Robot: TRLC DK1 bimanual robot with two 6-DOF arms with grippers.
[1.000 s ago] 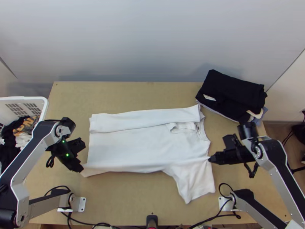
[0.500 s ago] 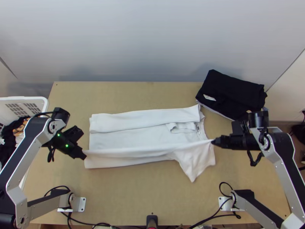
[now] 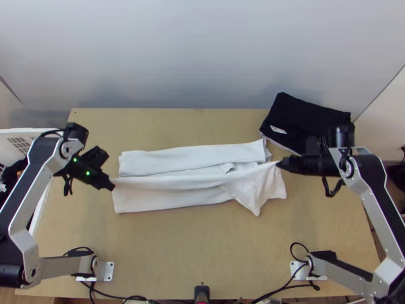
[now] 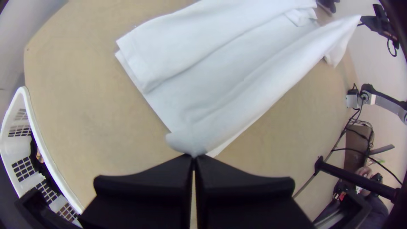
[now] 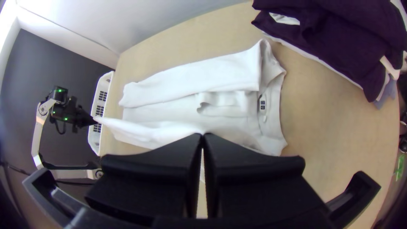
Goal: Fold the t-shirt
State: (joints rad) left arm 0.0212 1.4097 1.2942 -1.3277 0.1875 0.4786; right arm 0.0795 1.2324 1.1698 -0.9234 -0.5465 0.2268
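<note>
Left end effector (image 3: 113, 186) and right end effector (image 3: 279, 164) well apart, roughly face to face, fingertips together on each

Silver-grey links (image 3: 23, 242) are met by black joints (image 3: 344, 137) here. Black cables (image 3: 67, 188) are looped, green lights (image 3: 87, 173) are lit!

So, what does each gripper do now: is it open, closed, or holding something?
Left gripper: closed on the white t-shirt's hem-side edge.
Right gripper: closed on the same t-shirt, near the sleeve.
</note>
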